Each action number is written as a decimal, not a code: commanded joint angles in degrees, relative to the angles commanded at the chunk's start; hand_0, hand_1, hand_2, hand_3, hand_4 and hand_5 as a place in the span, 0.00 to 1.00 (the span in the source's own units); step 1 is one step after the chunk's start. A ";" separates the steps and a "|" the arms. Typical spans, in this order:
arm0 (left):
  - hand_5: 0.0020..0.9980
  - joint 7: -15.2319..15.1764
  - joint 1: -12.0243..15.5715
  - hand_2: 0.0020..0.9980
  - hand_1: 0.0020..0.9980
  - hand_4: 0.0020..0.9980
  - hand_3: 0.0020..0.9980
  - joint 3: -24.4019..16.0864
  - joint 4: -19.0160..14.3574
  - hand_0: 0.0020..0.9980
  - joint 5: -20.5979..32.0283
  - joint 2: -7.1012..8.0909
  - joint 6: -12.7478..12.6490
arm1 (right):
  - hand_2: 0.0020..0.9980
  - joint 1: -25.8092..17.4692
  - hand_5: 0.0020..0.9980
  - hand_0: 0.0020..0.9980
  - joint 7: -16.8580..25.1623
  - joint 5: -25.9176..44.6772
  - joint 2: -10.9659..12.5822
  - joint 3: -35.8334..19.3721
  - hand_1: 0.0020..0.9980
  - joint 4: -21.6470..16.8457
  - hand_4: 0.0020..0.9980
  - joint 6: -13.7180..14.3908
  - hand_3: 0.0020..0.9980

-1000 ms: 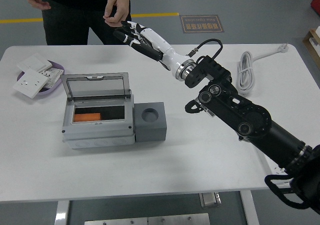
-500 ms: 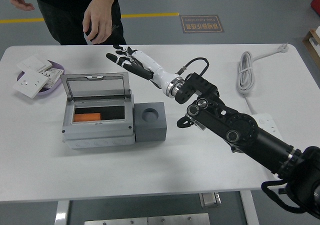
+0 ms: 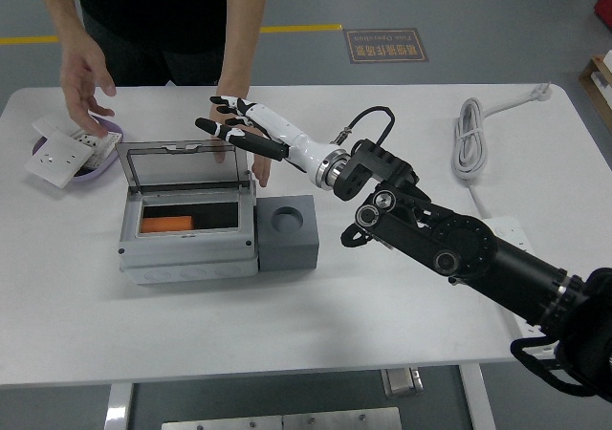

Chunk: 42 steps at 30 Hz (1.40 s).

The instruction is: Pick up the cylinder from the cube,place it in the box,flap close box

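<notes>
While the black right arm reaches in from the lower right of the frame across the white bench point(image 3: 316, 325), its white-and-black right hand point(image 3: 239, 127) hovers in the upper middle of the picture, just above the far edge of the raised clear lid point(image 3: 186, 168) of the grey plastic box point(image 3: 188, 251). The fingers point(image 3: 215, 127) are spread and fairly straight, pointing toward the left of the frame, and they hold nothing. The box sits left of centre with its lid standing upright at the back, and inside its dark interior an orange cylinder point(image 3: 167, 225) lies on its side toward the left end. Touching the box's right side is a dark grey cube point(image 3: 287, 234) with a round recess in its top; the recess shows nothing in it. At the top of the frame a person in dark clothes stands at the far side of the bench: one hand point(image 3: 84, 78) is open over the purple dish point(image 3: 43, 146) of white wall switch plates point(image 3: 59, 155) at the upper left, and the other hand point(image 3: 256, 162) rests behind the lid, partly hidden by the robot's hand. A coiled white cable point(image 3: 470, 139) lies at the upper right of the bench. The left arm is out of view.
</notes>
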<state>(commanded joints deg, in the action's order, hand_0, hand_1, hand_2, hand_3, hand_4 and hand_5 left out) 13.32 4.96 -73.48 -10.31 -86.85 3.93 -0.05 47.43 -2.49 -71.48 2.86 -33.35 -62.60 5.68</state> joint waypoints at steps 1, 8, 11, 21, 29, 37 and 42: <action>0.00 0.01 0.01 0.86 0.85 0.00 0.95 0.00 0.00 0.92 0.03 0.02 -0.02 | 0.92 0.29 1.00 0.97 -0.20 -0.16 0.25 0.51 0.89 -0.17 1.00 -0.04 0.96; 0.00 0.11 0.06 0.86 0.85 0.00 0.95 -0.01 0.00 0.92 0.07 0.15 -0.07 | 0.92 2.07 1.00 0.97 -1.49 -1.36 1.34 3.96 0.88 -1.04 1.00 -0.32 0.96; 0.00 0.12 0.07 0.86 0.85 0.00 0.95 0.03 0.00 0.92 0.10 0.19 -0.06 | 0.92 2.58 1.00 0.94 -1.75 -1.79 1.29 4.58 0.84 -1.11 1.00 -0.37 0.96; 0.00 0.11 0.03 0.86 0.85 0.00 0.95 0.09 0.00 0.92 0.13 0.30 -0.08 | 0.91 3.12 1.00 0.93 -2.20 -2.40 0.95 4.80 0.83 -1.07 1.00 -0.45 0.96; 0.00 0.12 -0.04 0.86 0.85 0.00 0.95 0.15 0.00 0.92 0.28 0.37 -0.13 | 0.91 4.50 1.00 0.93 -3.29 -3.42 1.11 7.11 0.83 -2.43 1.00 -0.77 0.96; 0.00 0.20 0.16 0.86 0.85 0.00 0.95 0.35 0.00 0.92 0.69 0.28 -0.24 | 0.91 5.02 1.00 0.93 -5.26 -4.75 2.38 10.74 0.82 -6.78 1.00 -1.47 0.96; 0.00 0.19 0.23 0.86 0.85 0.00 0.95 0.36 0.00 0.92 0.81 0.30 -0.28 | 0.91 5.33 1.00 0.92 -6.67 -5.38 3.24 12.61 0.81 -9.88 1.00 -1.91 0.96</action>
<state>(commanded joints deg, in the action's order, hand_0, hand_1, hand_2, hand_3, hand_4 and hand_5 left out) 13.50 5.19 -73.12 -10.31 -86.05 4.23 -0.33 52.76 -9.16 -76.86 6.10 -20.74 -72.48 3.77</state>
